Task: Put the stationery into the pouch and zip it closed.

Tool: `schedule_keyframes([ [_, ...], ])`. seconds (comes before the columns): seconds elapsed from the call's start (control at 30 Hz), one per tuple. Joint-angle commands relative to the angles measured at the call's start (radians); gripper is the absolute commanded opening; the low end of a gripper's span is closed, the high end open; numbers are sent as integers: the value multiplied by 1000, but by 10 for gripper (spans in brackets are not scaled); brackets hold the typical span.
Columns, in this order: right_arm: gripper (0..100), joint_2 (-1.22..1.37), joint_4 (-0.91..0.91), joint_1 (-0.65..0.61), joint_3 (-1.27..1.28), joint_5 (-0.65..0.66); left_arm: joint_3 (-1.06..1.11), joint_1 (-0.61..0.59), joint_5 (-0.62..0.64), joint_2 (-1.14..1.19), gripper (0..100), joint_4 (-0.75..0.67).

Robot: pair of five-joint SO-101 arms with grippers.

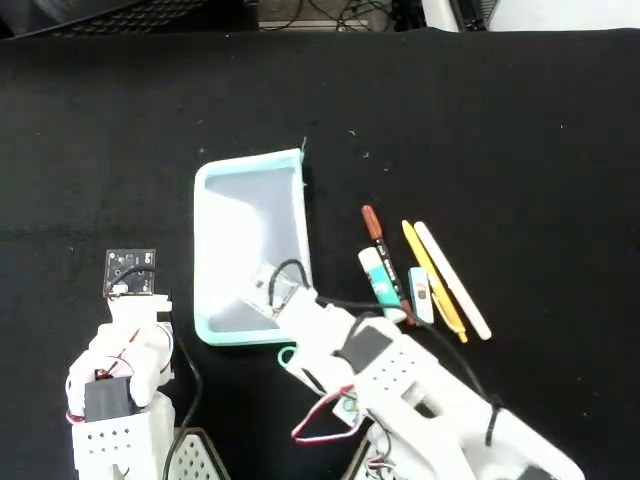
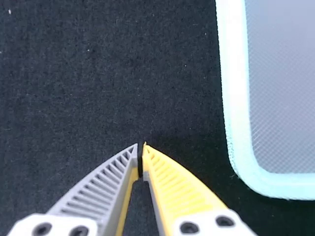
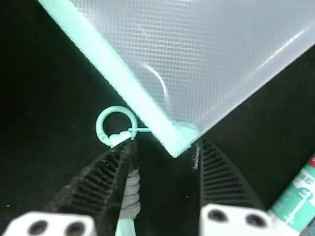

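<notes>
A black cloth (image 1: 500, 120) is spread over the table, and everything is laid on it. At the lower left of the high view the left gripper (image 2: 141, 158) is pointed at bare cloth, its jaws pressed together with nothing between them. The pouch's edge is seen near it in the left wrist view. At the centre of the high view the pouch (image 1: 250, 235) is laid flat, a translucent gridded sheet bound in a mint edge. It is judged light, thin and floppy, likely to slide or buckle when pushed, so the stiffer binding or the zip's ring is the better hold. At its lower right corner the right gripper (image 3: 164, 145) is set astride that corner with jaws apart and nothing clamped. The ring pull (image 3: 114, 125) is seen just beside one finger. To the right of the pouch, apart from it, the stationery is lined up: a brown marker (image 1: 374, 232), a white and teal tube (image 1: 378, 278), a yellow pen (image 1: 432, 278) and a white pen (image 1: 453, 280). These are judged light, stiff and prone to rolling, and are best taken at mid-barrel
</notes>
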Motion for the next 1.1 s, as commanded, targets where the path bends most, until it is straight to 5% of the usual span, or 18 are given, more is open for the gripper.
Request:
schedule_keyframes([
  [0.0,198,58,14,-21,-56,-11,15,1,5,-3,30,2],
  [0.3,197,-82,109,25,-82,-3,15,2,6,-3,30,2],
  [0.53,197,-234,0,-14,59,-2,15,2,6,-3,30,2],
  [0.83,200,-237,-285,232,79,84,15,2,8,-3,30,2],
  [1.07,200,-240,-198,325,2,81,15,2,8,-3,30,2],
])
